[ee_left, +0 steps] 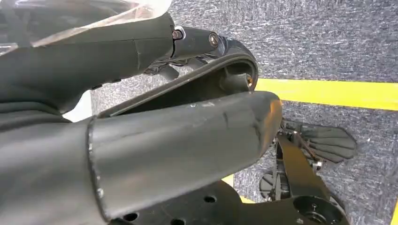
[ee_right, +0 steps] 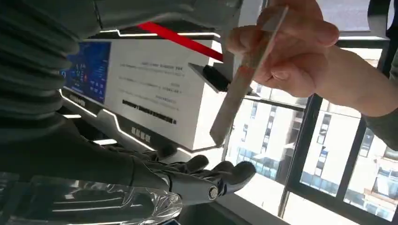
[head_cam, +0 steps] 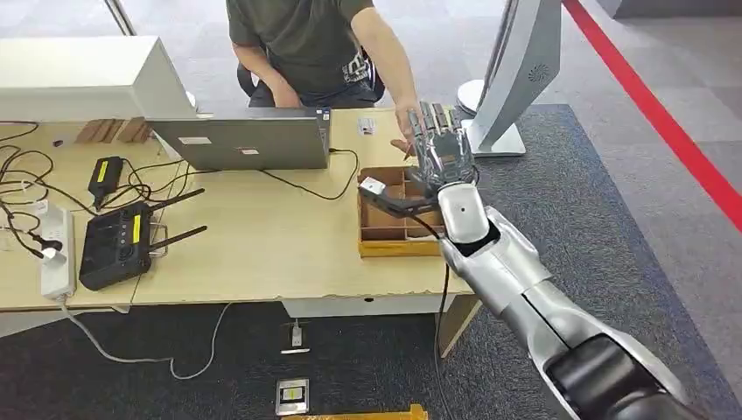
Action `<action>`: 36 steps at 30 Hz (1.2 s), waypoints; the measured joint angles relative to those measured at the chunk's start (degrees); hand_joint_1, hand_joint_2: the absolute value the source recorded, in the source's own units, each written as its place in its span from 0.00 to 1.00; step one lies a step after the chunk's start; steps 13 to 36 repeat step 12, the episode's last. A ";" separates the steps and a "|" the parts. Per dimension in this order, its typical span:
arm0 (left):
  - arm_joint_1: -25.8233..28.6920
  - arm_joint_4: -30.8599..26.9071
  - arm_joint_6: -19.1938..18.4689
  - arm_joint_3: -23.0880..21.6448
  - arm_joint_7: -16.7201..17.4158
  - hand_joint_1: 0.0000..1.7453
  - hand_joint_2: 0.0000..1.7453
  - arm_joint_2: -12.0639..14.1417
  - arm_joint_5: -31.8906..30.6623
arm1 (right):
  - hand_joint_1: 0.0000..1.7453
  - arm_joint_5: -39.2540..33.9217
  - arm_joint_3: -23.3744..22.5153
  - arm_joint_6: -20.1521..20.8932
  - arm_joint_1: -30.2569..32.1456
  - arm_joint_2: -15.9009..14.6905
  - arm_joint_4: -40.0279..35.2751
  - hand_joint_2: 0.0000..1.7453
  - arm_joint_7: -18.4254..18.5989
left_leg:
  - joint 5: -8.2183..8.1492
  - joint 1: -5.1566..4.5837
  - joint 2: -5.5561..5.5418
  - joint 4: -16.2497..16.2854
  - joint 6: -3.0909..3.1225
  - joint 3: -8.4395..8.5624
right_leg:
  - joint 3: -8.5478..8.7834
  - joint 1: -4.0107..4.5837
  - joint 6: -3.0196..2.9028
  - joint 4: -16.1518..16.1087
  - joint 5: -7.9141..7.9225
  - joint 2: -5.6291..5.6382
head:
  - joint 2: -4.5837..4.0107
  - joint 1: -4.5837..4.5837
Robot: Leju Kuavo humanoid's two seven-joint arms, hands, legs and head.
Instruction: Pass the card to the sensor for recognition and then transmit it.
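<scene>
A person's hand [ee_right: 286, 51] holds a thin pale card [ee_right: 241, 82] edge-on above my right hand [ee_right: 206, 180]. That hand's dark fingers lie stretched out below the card with nothing in them. In the head view my right hand [head_cam: 442, 144] is raised over the table's far right corner, fingers pointing up and spread. It sits just in front of the person's hand [head_cam: 404, 133] and hides the card. The white sensor terminal [head_cam: 516, 70] stands just right of it, and its lit screen [ee_right: 150, 93] lies behind the card. A dark finger of my left hand [ee_left: 187, 40] stretches out over the carpet, holding nothing.
A brown cardboard tray [head_cam: 385, 229] lies under my right forearm. An open laptop [head_cam: 241, 140], a black controller [head_cam: 114, 247], a power strip [head_cam: 54, 252] and cables cover the wooden table [head_cam: 262, 254]. The person sits behind the table. A red barrier belt [head_cam: 665, 122] runs at the right.
</scene>
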 joint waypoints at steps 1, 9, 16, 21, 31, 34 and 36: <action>0.00 0.00 0.28 0.00 0.02 0.00 0.00 0.00 0.15 | 0.00 0.26 0.00 0.02 0.17 0.11 -0.13 0.00 -0.04 | 0.00 0.00 0.00 0.00 0.00 0.00 | 0.00 0.00 0.00 0.00 0.00 0.00 | 0.00 0.02; 0.01 0.00 0.79 0.02 0.33 0.00 0.00 0.00 0.50 | 0.00 1.66 -0.50 1.33 1.41 0.22 -2.14 0.00 -0.07 | 0.00 0.00 -0.01 0.00 0.00 0.01 | -0.01 0.00 0.00 0.00 0.00 0.00 | 0.00 0.00; 0.02 0.00 0.79 0.06 0.33 0.00 0.00 0.00 0.52 | 0.00 1.56 -1.44 2.27 2.01 -0.76 -3.56 0.00 0.08 | 0.00 0.00 -0.01 0.01 0.00 0.01 | -0.02 -0.01 0.00 -0.01 0.00 0.00 | 0.00 0.00; 0.02 0.00 0.79 0.06 0.33 0.00 0.00 0.00 0.52 | 0.00 1.56 -1.44 2.27 2.01 -0.76 -3.56 0.00 0.08 | 0.00 0.00 -0.01 0.01 0.00 0.01 | -0.02 -0.01 0.00 -0.01 0.00 0.00 | 0.00 0.00; 0.02 0.00 0.79 0.06 0.33 0.00 0.00 0.00 0.52 | 0.00 1.56 -1.44 2.27 2.01 -0.76 -3.56 0.00 0.08 | 0.00 0.00 -0.01 0.01 0.00 0.01 | -0.02 -0.01 0.00 -0.01 0.00 0.00 | 0.00 0.00; 0.02 0.00 0.79 0.06 0.33 0.00 0.00 0.00 0.52 | 0.00 1.56 -1.44 2.27 2.01 -0.76 -3.56 0.00 0.08 | 0.00 0.00 -0.01 0.01 0.00 0.01 | -0.02 -0.01 0.00 -0.01 0.00 0.00 | 0.00 0.00; 0.02 0.00 0.79 0.06 0.33 0.00 0.00 0.00 0.52 | 0.00 1.56 -1.44 2.27 2.01 -0.76 -3.56 0.00 0.08 | 0.00 0.00 -0.01 0.01 0.00 0.01 | -0.02 -0.01 0.00 -0.01 0.00 0.00 | 0.00 0.00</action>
